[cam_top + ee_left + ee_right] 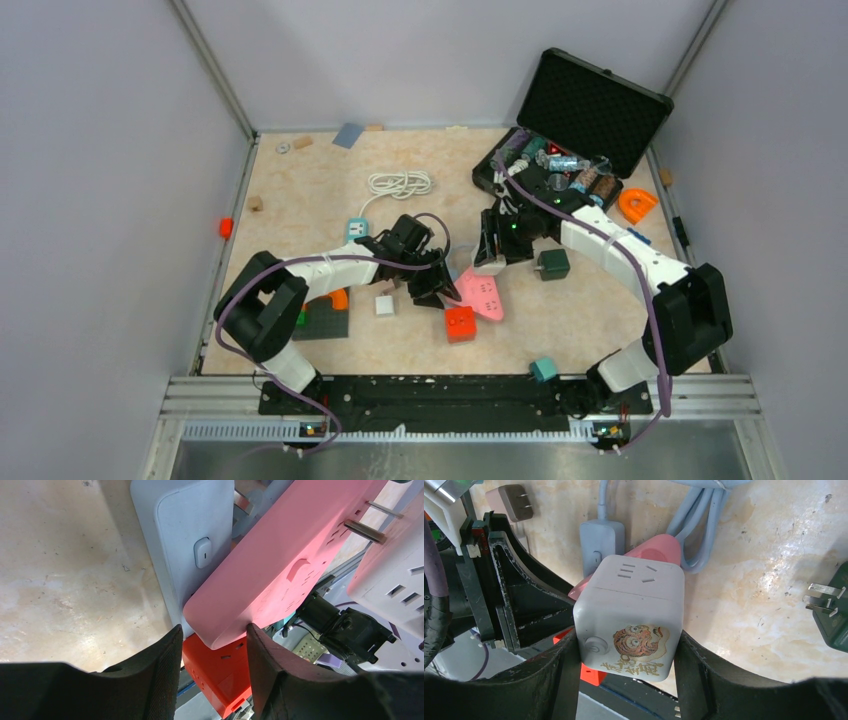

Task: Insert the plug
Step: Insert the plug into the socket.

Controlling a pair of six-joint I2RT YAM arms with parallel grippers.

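Top view looks down from behind; both close wrist views share the pink power strip (280,565) ahead of left gripper (212,640) and right gripper (624,650).

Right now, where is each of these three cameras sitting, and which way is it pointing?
Top external: above and behind the arm bases, facing down at the table; both arms show whole, left gripper and right gripper meeting mid-table.
Left wrist: on the left arm, looking along its own fingers at the pink power strip.
Right wrist: on the right arm, looking down past its fingers clamped on a white cube socket.
Shared: all three views show the pink power strip.
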